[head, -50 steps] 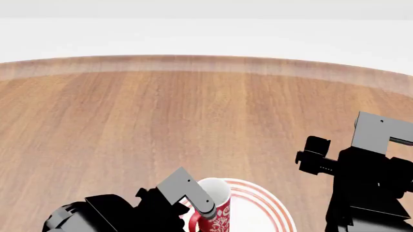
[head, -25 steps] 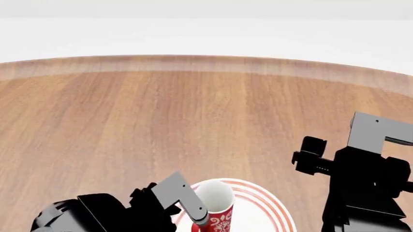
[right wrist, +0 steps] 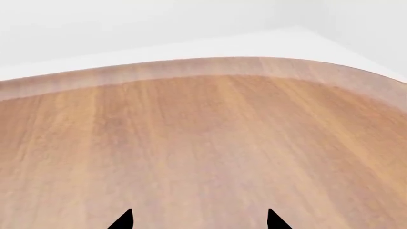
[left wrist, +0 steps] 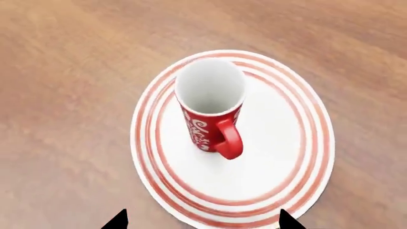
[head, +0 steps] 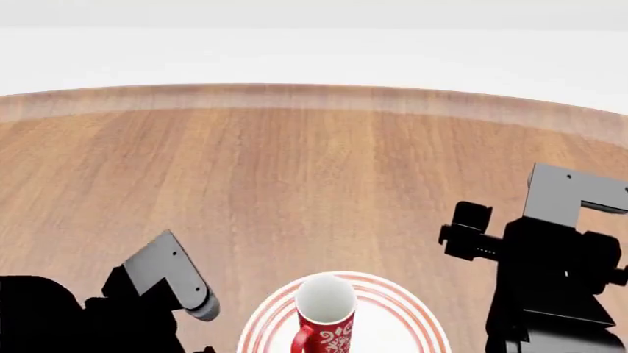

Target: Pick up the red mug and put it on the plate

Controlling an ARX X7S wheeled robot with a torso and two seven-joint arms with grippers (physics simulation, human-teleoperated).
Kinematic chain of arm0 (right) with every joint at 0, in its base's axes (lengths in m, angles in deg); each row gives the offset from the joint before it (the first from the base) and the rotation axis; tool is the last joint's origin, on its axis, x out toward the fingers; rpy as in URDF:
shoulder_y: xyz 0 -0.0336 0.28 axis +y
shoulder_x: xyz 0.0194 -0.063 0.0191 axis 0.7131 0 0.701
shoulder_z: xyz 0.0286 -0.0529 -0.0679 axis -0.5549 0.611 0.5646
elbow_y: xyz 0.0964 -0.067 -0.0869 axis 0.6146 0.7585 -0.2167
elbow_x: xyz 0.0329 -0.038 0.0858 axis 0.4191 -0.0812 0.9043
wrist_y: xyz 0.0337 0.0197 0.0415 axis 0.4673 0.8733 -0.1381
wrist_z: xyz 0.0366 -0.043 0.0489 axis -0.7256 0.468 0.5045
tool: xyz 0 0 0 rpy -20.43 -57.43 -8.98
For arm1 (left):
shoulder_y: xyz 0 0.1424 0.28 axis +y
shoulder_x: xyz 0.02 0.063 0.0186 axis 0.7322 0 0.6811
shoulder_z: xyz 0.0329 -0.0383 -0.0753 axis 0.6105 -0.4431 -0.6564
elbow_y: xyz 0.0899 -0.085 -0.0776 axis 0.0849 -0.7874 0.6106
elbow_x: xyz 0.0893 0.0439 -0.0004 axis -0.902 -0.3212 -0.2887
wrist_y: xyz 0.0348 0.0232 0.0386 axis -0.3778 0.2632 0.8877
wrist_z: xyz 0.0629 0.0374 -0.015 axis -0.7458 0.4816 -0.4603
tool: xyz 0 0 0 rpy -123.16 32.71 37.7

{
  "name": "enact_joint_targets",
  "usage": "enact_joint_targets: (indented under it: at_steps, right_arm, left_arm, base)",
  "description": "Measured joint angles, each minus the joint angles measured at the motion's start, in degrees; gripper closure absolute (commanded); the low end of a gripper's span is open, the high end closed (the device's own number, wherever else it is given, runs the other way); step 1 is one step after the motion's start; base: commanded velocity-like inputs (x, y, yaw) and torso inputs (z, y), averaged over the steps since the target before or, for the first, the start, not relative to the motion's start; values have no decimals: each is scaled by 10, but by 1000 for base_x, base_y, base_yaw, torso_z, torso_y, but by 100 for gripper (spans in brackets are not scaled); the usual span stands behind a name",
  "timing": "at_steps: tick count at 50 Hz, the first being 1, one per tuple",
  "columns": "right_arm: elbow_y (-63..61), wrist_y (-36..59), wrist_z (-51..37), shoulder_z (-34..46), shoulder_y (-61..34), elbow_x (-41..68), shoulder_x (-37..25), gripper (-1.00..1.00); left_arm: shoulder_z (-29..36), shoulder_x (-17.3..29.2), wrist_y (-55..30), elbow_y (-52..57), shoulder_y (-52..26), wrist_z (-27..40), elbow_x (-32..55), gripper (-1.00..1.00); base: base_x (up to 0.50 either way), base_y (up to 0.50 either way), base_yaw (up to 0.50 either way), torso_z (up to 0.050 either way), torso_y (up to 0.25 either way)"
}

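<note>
The red mug [left wrist: 210,112] with its white floral pattern stands upright on the plate [left wrist: 273,157], a white plate with red rings. Its handle [left wrist: 229,141] points toward my left gripper [left wrist: 201,220]. That gripper is open and drawn back from the mug, with only the plate's near rim between its fingertips [left wrist: 117,220]. In the head view the red mug [head: 325,318] and plate [head: 402,298] sit at the bottom centre, with the left arm [head: 157,298] to their left. My right gripper [right wrist: 198,220] is open over bare wood, off to the plate's right.
The wooden table [head: 294,169] stretches ahead to a curved far edge [head: 314,95]. The right arm [head: 549,272] stands at the right of the plate. No other objects show in these views.
My left gripper has let go of the red mug and drawn back to the left. The mug now stands free on the plate. The right arm drifted slightly left.
</note>
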Motion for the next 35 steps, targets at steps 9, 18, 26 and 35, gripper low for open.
enact_joint_targets:
  at_steps: [9, 18, 26, 35]
  right_arm:
    - [-26, 12, 2, 2, 1, 6, -1, -100]
    - [-88, 23, 12, 4, 12, 20, -3, -100]
    - [-179, 17, 25, 15, 34, 30, -8, -100]
    - [-281, 1, 28, 33, 63, 26, -17, -100]
  left_arm:
    - [-64, 58, 53, 59, 7, 43, 52, -100]
    - [-142, 87, 139, 115, 30, 134, 101, -100]
    - [-188, 83, 203, 140, 43, 249, 95, -100]
    - [-204, 70, 240, 156, 47, 373, 45, -100]
  base:
    - [0, 0, 0, 0, 0]
    - [0, 0, 0, 0, 0]
    - [0, 0, 0, 0, 0]
    - [0, 0, 0, 0, 0]
